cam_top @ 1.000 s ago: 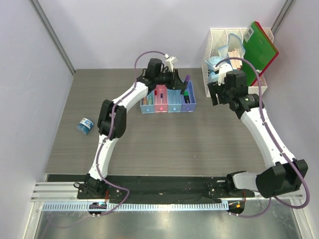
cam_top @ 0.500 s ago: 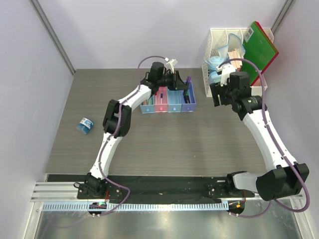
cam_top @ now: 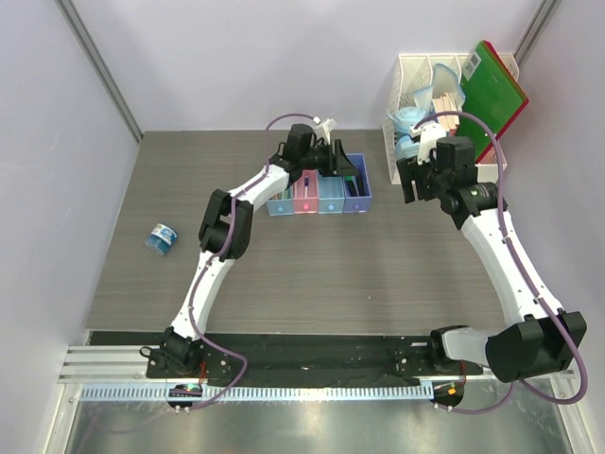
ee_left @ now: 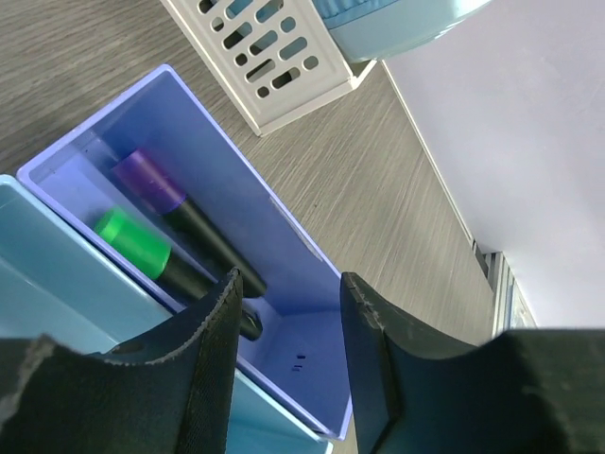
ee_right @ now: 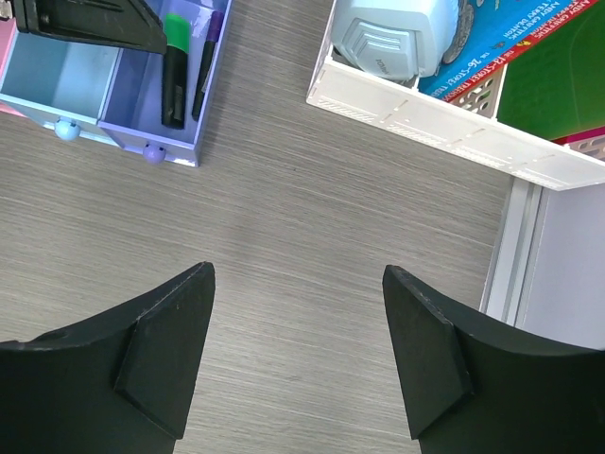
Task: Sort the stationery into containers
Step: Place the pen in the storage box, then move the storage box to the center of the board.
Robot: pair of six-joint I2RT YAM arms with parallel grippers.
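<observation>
- The left pincer (ee_left: pixel 288 317) hangs released over the purple bin (ee_left: pixel 241 165), its 2 fingers apart with nothing between them.
- Directly below it, 2 black markers lie side by side on that bin's floor: the purple-ended marker (ee_left: pixel 163 192) and the green-ended marker (ee_left: pixel 140 246), their caps pointing away from the pincer.
- One finger (ee_left: pixel 219 322) covers the marker barrels in the wrist view; whether it touches them cannot be told.
- Risk: if this pincer leaves sideways instead of straight up, a finger could catch the bin wall and drag the joined row of 4 containers (cam_top: pixel 319 197) across the desk (cam_top: pixel 312 274), or tip a marker out.
- The blue tape roll (cam_top: pixel 162 237) lies on the desk well off to the left pincer's left, outside every bin. It looks likely to roll if a finger nudges it off-centre.
- The right pincer (ee_right: pixel 298 284) is also released and empty, above bare desk, with the white rack (ee_right: pixel 425 104) just ahead and to its right. A wide swing from there could knock the rack.
</observation>
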